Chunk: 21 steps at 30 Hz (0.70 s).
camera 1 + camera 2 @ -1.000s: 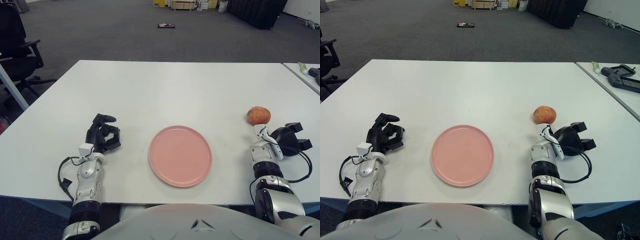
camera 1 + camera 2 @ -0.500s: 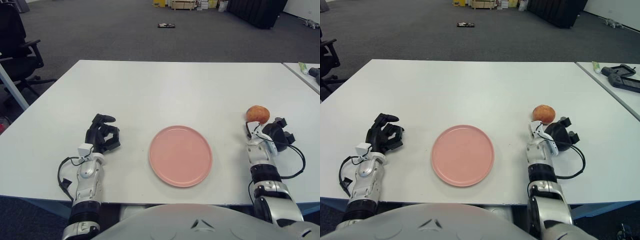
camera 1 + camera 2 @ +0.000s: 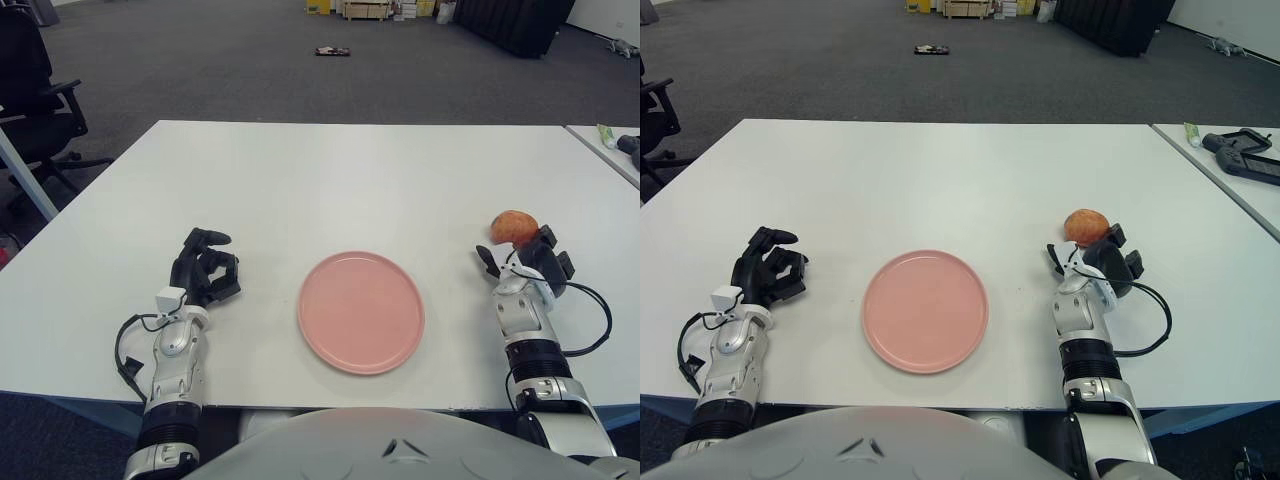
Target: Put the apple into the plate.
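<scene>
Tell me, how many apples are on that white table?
1. The apple sits right of the pink plate, just beyond the right hand. The left hand shows left of the plate. None looks hidden.

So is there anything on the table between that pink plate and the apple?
Only bare white table next to the round pink plate; then the robot's right hand, right at the reddish-orange apple. The right eye view shows it.

apple (image 3: 512, 227): red-orange, on table, right of plate | plate (image 3: 361, 311): pink, round, flat, w/ nothing on it
</scene>
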Each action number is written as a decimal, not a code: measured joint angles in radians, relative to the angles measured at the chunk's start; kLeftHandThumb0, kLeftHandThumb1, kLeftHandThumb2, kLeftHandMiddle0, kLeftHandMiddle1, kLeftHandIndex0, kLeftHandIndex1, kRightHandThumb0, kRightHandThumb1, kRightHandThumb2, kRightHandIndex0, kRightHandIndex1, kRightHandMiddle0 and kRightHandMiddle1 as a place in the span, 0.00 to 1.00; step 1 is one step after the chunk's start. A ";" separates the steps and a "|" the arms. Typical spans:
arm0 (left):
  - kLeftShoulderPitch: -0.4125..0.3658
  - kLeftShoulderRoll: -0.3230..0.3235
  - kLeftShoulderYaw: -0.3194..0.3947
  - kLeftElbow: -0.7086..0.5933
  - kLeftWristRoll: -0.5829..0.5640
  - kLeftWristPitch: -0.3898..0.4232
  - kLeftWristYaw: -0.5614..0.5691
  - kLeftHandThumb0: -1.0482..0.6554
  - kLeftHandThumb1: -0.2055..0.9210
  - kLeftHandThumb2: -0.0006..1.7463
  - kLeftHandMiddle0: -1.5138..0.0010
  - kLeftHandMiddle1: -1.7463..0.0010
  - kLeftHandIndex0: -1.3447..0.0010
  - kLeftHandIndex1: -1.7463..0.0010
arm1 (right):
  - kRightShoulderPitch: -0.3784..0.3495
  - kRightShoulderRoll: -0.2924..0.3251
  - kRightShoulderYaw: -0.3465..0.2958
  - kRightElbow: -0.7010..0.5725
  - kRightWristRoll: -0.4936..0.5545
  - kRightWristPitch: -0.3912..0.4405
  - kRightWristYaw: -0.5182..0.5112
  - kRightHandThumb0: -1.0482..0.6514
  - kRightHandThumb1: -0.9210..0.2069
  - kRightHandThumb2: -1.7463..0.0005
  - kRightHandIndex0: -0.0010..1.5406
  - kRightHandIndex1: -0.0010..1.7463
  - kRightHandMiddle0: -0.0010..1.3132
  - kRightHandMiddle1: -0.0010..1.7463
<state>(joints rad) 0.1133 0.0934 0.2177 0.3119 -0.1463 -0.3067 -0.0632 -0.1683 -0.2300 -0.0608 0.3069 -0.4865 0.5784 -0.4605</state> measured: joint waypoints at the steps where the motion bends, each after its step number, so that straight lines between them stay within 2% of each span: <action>1: 0.000 0.000 0.000 -0.001 0.002 0.000 0.000 0.61 0.52 0.71 0.69 0.00 0.68 0.01 | 0.000 -0.001 0.002 -0.004 -0.001 0.000 0.002 0.03 0.19 0.78 0.00 0.00 0.00 0.00; 13: 0.007 -0.001 -0.007 -0.014 0.019 0.010 0.010 0.61 0.55 0.70 0.70 0.00 0.70 0.00 | -0.020 -0.025 0.041 -0.061 -0.016 0.025 0.037 0.01 0.17 0.81 0.00 0.00 0.00 0.00; 21: 0.007 -0.004 -0.004 -0.011 0.017 0.002 0.011 0.61 0.52 0.72 0.69 0.00 0.67 0.01 | -0.091 -0.041 0.053 -0.010 -0.016 0.035 0.054 0.02 0.17 0.82 0.00 0.00 0.00 0.00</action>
<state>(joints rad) 0.1207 0.0891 0.2136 0.3007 -0.1297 -0.3050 -0.0527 -0.2597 -0.2714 -0.0081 0.2972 -0.5026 0.6134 -0.4067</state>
